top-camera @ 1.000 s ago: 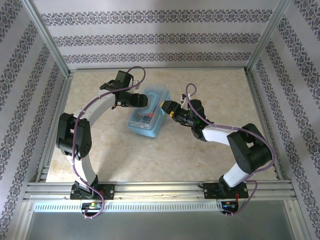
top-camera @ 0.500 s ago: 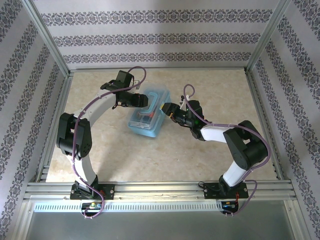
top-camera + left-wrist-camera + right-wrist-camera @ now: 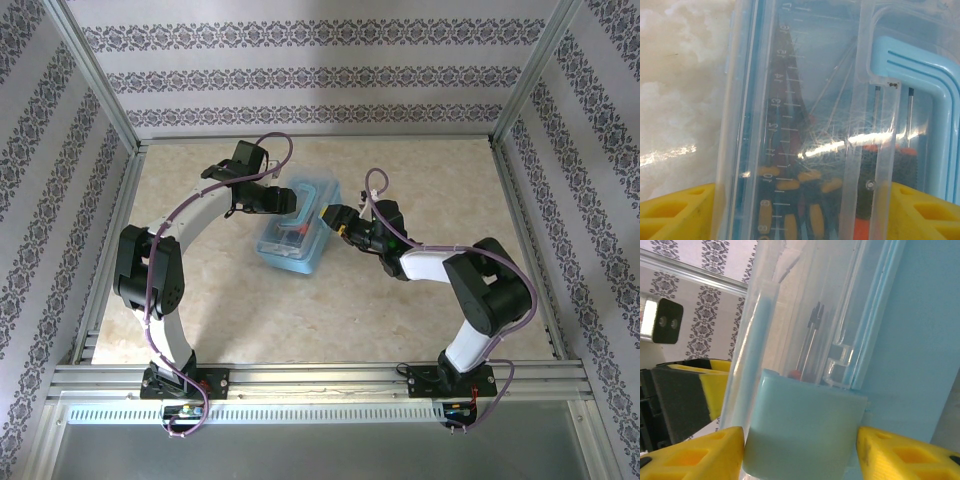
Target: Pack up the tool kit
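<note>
Two grippers spread around tool kit (image 3: 295, 233), long axis near-to-far, tilted right.

Clear blue tool case (image 3: 296, 232) mid-table, tools (image 3: 805, 200) inside, lid down

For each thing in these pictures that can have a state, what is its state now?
Tool kit case: lid down, tools visible inside through the clear plastic.
Latch: between the right jaws.
Left gripper: closed on the case's lid.
Right gripper: open, jaws flanking the latch.
</note>
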`<action>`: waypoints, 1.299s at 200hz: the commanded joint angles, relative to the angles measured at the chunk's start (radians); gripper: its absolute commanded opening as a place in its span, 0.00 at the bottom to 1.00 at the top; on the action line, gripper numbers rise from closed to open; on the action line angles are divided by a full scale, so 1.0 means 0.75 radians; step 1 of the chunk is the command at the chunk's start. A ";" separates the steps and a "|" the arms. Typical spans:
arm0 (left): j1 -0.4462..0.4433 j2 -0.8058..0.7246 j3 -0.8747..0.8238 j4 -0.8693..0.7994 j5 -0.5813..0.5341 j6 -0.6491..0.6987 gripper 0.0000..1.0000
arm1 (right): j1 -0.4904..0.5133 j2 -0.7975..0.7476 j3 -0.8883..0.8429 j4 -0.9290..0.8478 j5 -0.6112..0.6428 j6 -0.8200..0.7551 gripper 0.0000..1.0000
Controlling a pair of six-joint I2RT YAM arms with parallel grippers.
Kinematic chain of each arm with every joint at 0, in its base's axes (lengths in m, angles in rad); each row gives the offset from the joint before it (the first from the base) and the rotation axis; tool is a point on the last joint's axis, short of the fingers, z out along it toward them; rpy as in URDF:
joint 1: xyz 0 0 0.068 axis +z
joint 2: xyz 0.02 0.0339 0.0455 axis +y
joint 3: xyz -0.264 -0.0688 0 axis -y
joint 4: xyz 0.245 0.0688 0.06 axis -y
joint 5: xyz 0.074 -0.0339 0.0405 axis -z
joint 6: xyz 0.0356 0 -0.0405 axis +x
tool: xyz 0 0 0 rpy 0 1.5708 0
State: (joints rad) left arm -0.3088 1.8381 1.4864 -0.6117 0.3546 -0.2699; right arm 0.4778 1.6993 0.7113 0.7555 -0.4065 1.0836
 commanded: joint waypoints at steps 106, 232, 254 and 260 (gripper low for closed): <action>-0.027 0.157 -0.093 -0.145 -0.005 -0.023 0.41 | -0.017 0.015 0.025 -0.048 -0.009 -0.041 0.62; -0.027 0.157 -0.091 -0.145 -0.006 -0.021 0.41 | -0.021 -0.050 0.016 -0.028 -0.005 -0.017 0.66; -0.027 0.159 -0.090 -0.145 -0.007 -0.021 0.41 | -0.024 -0.064 -0.006 -0.027 0.009 -0.016 0.65; -0.027 0.160 -0.089 -0.146 -0.005 -0.021 0.41 | -0.023 -0.068 -0.010 -0.028 0.012 -0.016 0.65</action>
State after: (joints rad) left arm -0.3107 1.8385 1.4864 -0.6121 0.3496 -0.2699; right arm 0.4667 1.6878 0.7113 0.6994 -0.4080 1.0733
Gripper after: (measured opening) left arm 0.717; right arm 0.655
